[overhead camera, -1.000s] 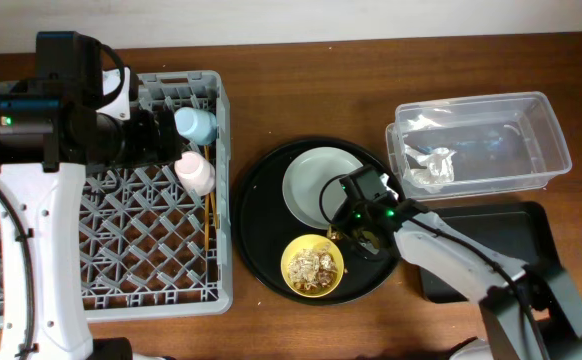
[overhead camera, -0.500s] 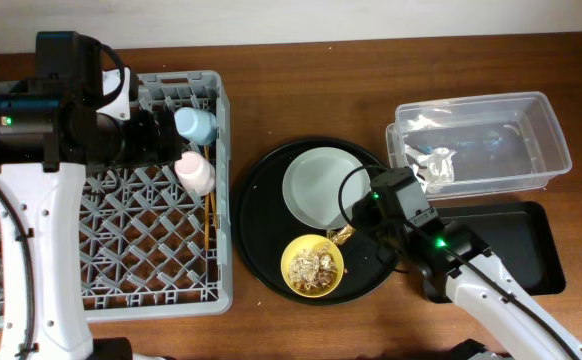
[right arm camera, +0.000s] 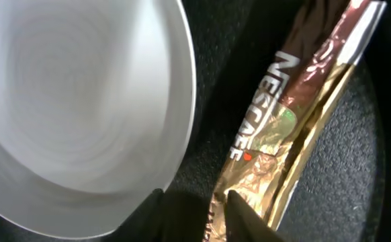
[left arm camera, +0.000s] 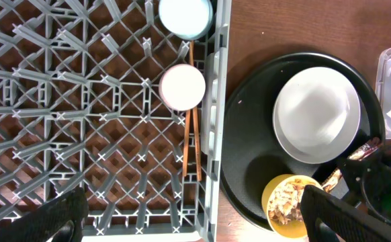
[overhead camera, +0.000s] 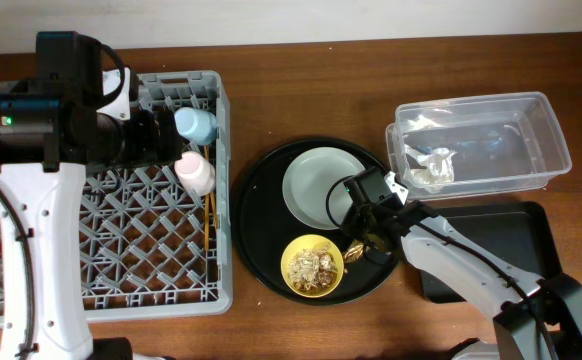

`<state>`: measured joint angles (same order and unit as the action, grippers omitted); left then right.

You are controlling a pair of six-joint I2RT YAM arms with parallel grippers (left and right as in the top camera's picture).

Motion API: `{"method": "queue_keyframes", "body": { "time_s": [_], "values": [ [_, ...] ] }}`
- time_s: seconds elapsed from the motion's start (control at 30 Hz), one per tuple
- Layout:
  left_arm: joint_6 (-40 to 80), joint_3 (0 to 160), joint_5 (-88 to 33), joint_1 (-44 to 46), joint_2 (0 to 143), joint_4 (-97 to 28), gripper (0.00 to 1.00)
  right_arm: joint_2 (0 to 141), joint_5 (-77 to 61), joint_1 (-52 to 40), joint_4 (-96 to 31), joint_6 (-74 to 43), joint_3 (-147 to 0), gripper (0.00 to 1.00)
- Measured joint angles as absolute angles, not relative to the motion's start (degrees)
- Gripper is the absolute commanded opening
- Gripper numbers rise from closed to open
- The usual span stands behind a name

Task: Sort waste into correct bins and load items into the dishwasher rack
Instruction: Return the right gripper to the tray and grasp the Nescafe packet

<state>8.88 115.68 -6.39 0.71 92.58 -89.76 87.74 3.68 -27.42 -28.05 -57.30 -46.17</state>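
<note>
My right gripper [overhead camera: 357,238] is low over the round black tray, beside the pale plate [overhead camera: 316,185]. Its fingers [right arm camera: 212,210] are part open at the lower end of the gold-brown wrapper [right arm camera: 283,134], which lies along the tray [overhead camera: 354,251]. The yellow bowl [overhead camera: 313,266] holds beige food scraps. The blue cup [overhead camera: 195,124], pink cup [overhead camera: 195,172] and chopsticks [overhead camera: 209,220] sit in the grey dishwasher rack [overhead camera: 121,240]. The white tissue [overhead camera: 434,168] lies in the clear tub [overhead camera: 481,140]. My left gripper [left arm camera: 195,222] is open and empty, high above the rack.
The round black tray [overhead camera: 261,230] sits between the rack and the bins. The shallow black tray [overhead camera: 511,235] lies just right of my right arm, below the clear tub. The plate's rim [right arm camera: 68,101] is close to the left of my right fingers.
My right arm swung up and to the right, then came back left and down by the plate. The left arm has not moved.
</note>
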Motion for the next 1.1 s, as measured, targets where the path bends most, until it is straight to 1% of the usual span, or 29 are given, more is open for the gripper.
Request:
{"method": "queue_keyframes", "body": {
  "time_s": [0.07, 0.13, 0.23, 0.3, 0.57, 1.0, 1.1],
  "values": [
    [8.88, 115.68, -6.39, 0.71, 92.58, -89.76, 0.99, 87.74, 3.64, -27.44, -28.32, -57.08, -46.17, 0.21],
    [8.86, 115.68, -6.39, 0.71, 92.58, -89.76, 0.99, 87.74, 3.66, -27.44, -29.63, -57.06, -46.17, 0.27],
    [8.86, 115.68, -6.37, 0.71, 92.58, -89.76, 0.99, 87.74, 3.66, -27.42, -31.55, -56.93, -46.17, 0.33],
    [8.86, 115.68, -6.39, 0.71, 92.58, -89.76, 0.99, 87.74, 3.66, -27.42, -32.23, -56.86, -46.17, 0.35],
    [8.88, 115.68, -6.39, 0.71, 92.58, -89.78, 0.99, 87.70, 5.41, -27.42, -36.69, -56.97, -46.17, 0.36],
    [8.86, 115.68, -6.39, 0.71, 92.58, -89.76, 0.99, 90.19, 6.66, -27.42, -35.07, -56.95, -46.17, 0.36],
    [8.88, 115.68, -6.39, 0.73, 92.58, -89.76, 0.99, 90.19, 6.66, -27.42, -35.09, -56.95, -46.17, 0.39]
  ]
}}
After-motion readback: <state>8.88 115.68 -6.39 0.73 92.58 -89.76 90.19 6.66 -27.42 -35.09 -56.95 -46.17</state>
